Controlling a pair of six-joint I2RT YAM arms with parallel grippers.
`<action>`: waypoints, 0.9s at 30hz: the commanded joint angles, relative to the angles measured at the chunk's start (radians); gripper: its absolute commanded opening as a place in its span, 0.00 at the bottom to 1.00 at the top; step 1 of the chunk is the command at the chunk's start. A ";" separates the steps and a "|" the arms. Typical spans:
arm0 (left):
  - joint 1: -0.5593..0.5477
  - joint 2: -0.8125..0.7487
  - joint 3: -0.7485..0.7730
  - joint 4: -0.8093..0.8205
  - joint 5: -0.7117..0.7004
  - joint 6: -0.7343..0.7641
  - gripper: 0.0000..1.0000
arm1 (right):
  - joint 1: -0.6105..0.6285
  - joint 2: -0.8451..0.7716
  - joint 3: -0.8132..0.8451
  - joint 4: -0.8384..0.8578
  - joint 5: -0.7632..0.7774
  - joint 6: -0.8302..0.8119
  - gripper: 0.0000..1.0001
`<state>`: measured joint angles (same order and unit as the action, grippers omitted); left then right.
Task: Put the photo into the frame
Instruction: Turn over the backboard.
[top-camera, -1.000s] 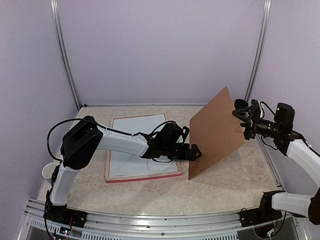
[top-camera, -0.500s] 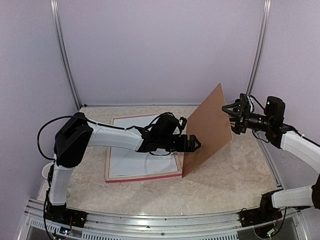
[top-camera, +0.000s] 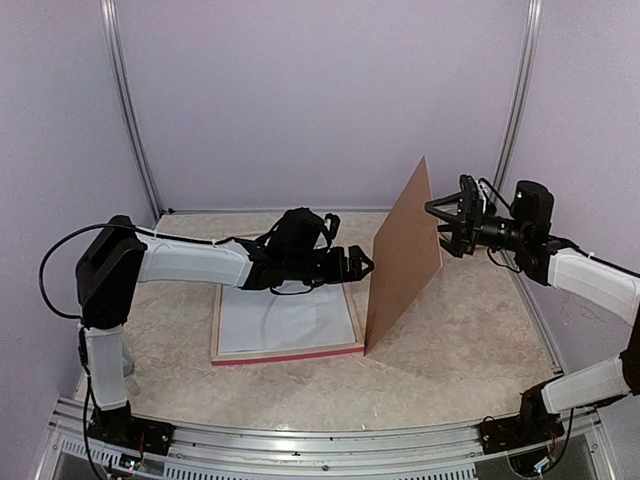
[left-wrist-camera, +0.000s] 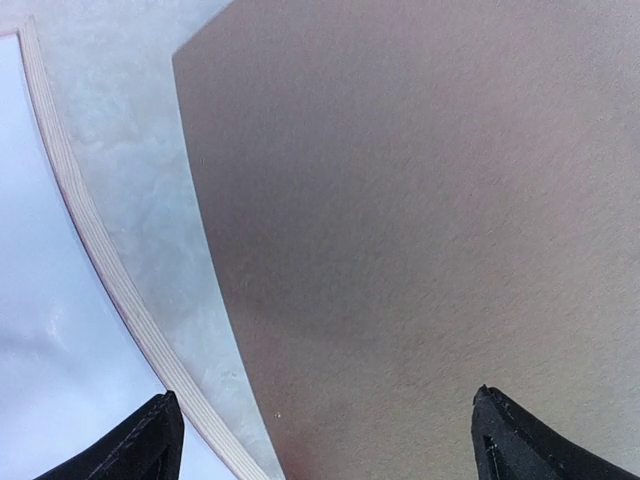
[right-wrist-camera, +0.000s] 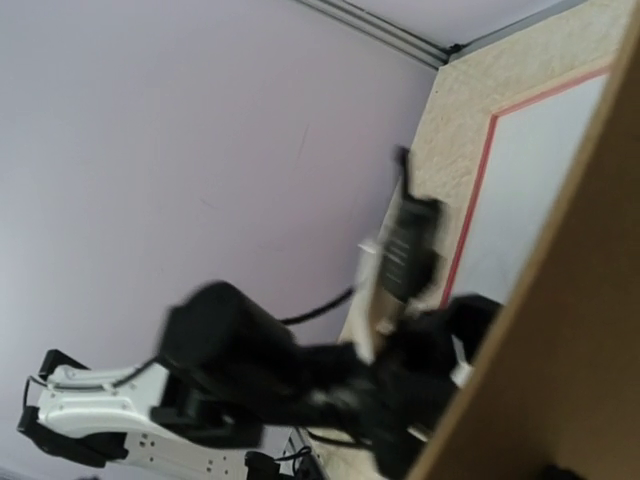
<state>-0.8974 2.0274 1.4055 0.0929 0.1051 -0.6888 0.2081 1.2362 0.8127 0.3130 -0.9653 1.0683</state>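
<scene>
Hardboard, a brown rectangular backing sheet (top-camera: 405, 250), stands tilted on its lower edge on the marbled beige surface (top-camera: 460, 350). It is just right of the thin pink-red wooden picture frame (top-camera: 285, 353), which lies flat with a white panel (top-camera: 285, 325) inside. Left claw (top-camera: 360, 263) hangs wide above the frame's right rail, facing the sheet closely. Right claw (top-camera: 443, 228), equally wide, sits at the sheet's upper right edge; whether it touches cannot be told.

Walls (top-camera: 320, 100): plain lilac, three sides, evenly lit. Posts (top-camera: 125, 110): aluminium, one at each rear corner. Worktop (top-camera: 450, 370): beige marble pattern. Rail (top-camera: 320, 440): aluminium, along worktop's near edge.
</scene>
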 joint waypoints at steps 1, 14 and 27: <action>0.027 -0.114 -0.024 0.052 -0.025 -0.009 0.99 | 0.032 0.041 0.036 0.070 0.018 0.007 0.95; 0.053 -0.215 0.005 0.079 0.009 -0.027 0.99 | 0.120 0.205 0.088 0.281 0.010 0.091 0.96; 0.068 -0.215 0.051 0.104 0.042 -0.033 0.99 | 0.166 0.307 0.119 0.472 -0.025 0.176 0.99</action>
<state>-0.8455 1.8519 1.4132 0.1501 0.1097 -0.7139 0.3592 1.5146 0.9089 0.6952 -0.9695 1.2182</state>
